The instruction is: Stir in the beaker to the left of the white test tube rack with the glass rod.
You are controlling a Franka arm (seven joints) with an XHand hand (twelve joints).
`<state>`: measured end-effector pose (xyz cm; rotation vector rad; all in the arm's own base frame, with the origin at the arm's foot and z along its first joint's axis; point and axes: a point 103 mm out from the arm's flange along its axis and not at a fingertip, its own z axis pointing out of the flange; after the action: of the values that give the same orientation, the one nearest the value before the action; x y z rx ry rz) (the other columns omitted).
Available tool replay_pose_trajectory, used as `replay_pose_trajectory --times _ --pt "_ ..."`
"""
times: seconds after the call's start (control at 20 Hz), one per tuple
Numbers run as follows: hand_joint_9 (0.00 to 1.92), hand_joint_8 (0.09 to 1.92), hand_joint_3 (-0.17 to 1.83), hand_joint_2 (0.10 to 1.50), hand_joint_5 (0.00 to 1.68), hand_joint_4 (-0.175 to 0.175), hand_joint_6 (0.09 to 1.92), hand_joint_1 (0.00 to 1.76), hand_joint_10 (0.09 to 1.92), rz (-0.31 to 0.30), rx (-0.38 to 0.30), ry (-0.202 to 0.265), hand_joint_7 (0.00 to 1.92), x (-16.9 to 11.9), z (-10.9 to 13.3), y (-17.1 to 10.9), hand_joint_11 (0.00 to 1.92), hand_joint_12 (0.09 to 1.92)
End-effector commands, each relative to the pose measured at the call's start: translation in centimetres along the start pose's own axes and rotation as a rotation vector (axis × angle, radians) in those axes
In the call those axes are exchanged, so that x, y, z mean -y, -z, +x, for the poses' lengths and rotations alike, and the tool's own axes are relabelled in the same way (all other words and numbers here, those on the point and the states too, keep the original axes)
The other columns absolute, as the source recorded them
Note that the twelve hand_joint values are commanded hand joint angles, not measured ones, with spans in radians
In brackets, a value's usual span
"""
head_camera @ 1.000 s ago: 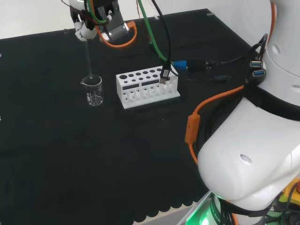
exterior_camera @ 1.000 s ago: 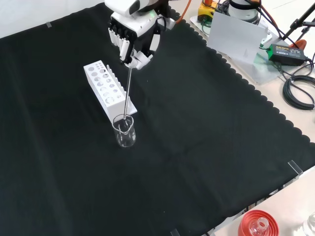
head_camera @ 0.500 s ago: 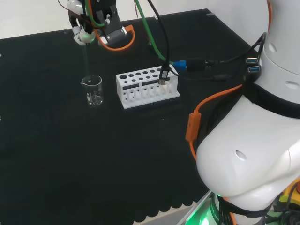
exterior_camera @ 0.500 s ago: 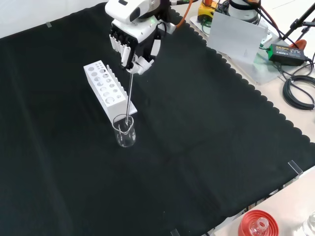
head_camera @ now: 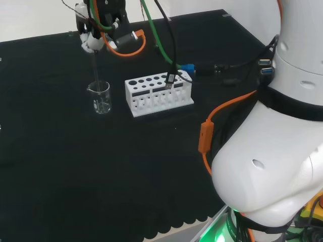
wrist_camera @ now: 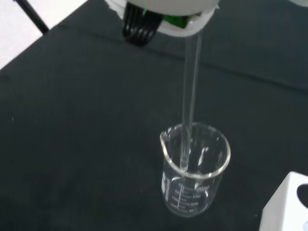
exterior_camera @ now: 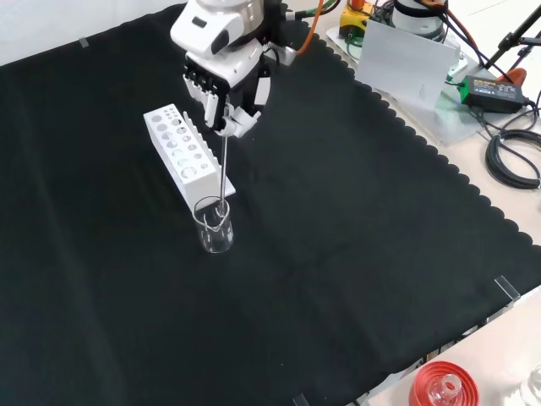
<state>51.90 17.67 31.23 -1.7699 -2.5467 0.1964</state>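
Since the earlier frames the hand (head_camera: 93, 38) has lowered slightly, and the rod's lower end has moved within the beaker; beaker and rack have not moved.

Head view: the clear glass beaker (head_camera: 100, 98) stands upright on the black cloth (head_camera: 101, 171), just left of the white test tube rack (head_camera: 158, 95) and apart from it. No liquid can be made out in it. The glass rod (head_camera: 95, 68) drops nearly vertically from the hand into the beaker's mouth. The hand hangs above the beaker near the cloth's far edge, fingers curled and pinching the rod's top end.

Front view: the beaker (exterior_camera: 215, 226) sits just in front of the rack's near end (exterior_camera: 179, 152), close to it. The rod (exterior_camera: 223, 173) runs from the hand (exterior_camera: 221, 78) down into the beaker, slightly tilted. The hand points downward, its black and white fingers closed around the rod. The cloth's (exterior_camera: 363, 237) right edge is scalloped.

Wrist view: the beaker (wrist_camera: 194, 169) is cylindrical with a pouring spout and printed graduation marks; it appears to hold nothing but the rod. The rod (wrist_camera: 189, 101) is a straight, clear, round stick, its tip inside the beaker below the rim, near the spout side. A corner of the white rack (wrist_camera: 288, 204) lies just beside the beaker.
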Motion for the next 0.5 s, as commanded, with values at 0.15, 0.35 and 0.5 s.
replay_pose_trajectory --times 0.15,0.35,0.5 --pt "1.68 0.81 0.69 0.73 1.09 -0.175 0.99 1.20 0.68 -0.014 -0.026 0.023 1.57 -3.1 -1.5 -4.8 1.63 0.88" --pt "1.68 0.81 0.69 0.73 1.09 -0.175 0.99 1.20 0.68 0.006 -0.034 0.024 1.57 -3.9 -1.8 -5.4 1.63 0.88" --pt "1.68 0.81 0.69 0.73 1.09 -0.175 0.99 1.20 0.68 0.011 -0.033 0.030 1.57 -5.0 -2.2 -5.6 1.63 0.88"
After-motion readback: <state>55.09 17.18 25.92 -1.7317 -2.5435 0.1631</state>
